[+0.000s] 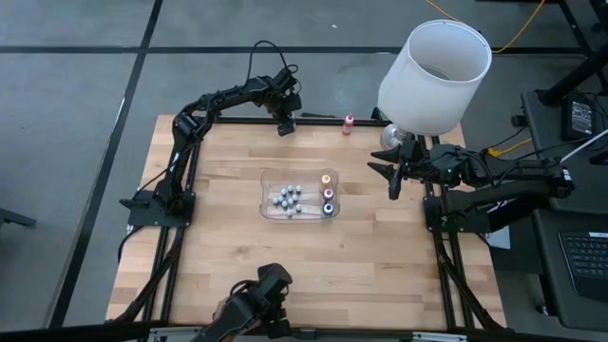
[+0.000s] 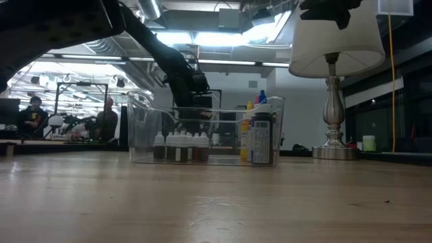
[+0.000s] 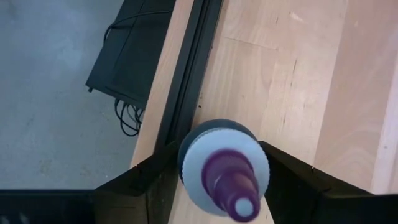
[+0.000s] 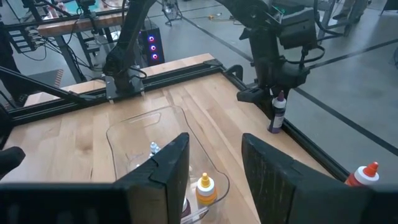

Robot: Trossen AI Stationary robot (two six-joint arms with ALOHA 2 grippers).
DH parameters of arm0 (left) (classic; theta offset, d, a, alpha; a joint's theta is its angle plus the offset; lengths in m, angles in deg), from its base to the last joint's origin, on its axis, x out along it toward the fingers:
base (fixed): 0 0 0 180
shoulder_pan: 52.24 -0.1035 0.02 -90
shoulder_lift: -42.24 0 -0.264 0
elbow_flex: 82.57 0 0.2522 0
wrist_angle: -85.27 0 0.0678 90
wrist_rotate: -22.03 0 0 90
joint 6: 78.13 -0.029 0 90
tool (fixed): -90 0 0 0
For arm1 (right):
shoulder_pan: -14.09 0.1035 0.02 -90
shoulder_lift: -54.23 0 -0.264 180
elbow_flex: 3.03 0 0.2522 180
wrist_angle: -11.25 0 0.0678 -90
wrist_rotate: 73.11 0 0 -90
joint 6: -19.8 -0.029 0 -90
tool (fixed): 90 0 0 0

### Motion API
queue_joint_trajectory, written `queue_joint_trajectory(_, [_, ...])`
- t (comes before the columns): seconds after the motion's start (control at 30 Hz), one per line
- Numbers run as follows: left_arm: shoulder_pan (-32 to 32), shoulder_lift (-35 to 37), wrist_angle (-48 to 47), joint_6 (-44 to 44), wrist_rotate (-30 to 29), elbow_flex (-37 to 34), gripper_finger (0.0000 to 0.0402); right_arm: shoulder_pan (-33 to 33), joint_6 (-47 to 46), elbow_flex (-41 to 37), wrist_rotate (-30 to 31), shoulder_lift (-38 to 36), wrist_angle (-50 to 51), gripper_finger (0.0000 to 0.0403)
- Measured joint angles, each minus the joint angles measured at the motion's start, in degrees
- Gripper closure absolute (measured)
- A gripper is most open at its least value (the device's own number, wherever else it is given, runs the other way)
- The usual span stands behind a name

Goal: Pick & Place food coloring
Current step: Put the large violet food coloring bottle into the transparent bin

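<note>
At the table's far edge, the left gripper (image 4: 277, 102) straddles an upright purple-capped food coloring bottle (image 3: 224, 172), fingers either side, while the clear plastic bin (image 1: 271, 180) lies nearer, mid-table.

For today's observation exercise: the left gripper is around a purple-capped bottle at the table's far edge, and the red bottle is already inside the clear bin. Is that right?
Not quite. The red bottle is not in the clear bin; it stands outside it at the table's far edge, as the high view shows. The left gripper is indeed around the purple-capped bottle at that edge.
</note>
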State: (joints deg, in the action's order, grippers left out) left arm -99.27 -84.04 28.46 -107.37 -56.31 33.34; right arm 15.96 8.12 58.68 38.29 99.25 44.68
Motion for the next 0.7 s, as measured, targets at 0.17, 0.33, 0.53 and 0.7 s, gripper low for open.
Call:
queue_joint_trajectory(0.17, [0.0, 0.5, 0.0, 0.2, -0.1, 0.0, 0.0199, 0.0, -0.1, 0.0, 0.0, 0.0, 1.1, 0.0254])
queue_joint_trajectory(0.33, [0.0, 2.1, 1.4, 0.5, -0.1, 0.0, 0.0199, 0.0, -1.4, 0.0, 0.0, 0.0, 2.8, 0.0254])
queue_joint_trajectory(0.53, [0.0, 2.2, 1.4, 0.5, -0.1, 0.0, 0.0201, 0.0, -1.3, 0.0, 0.0, 0.0, 2.8, 0.0254])
queue_joint_trajectory(0.7, [-0.1, 2.2, 1.4, 0.5, -0.1, 0.0, 0.0201, 0.0, -1.3, 0.0, 0.0, 0.0, 2.9, 0.0254])
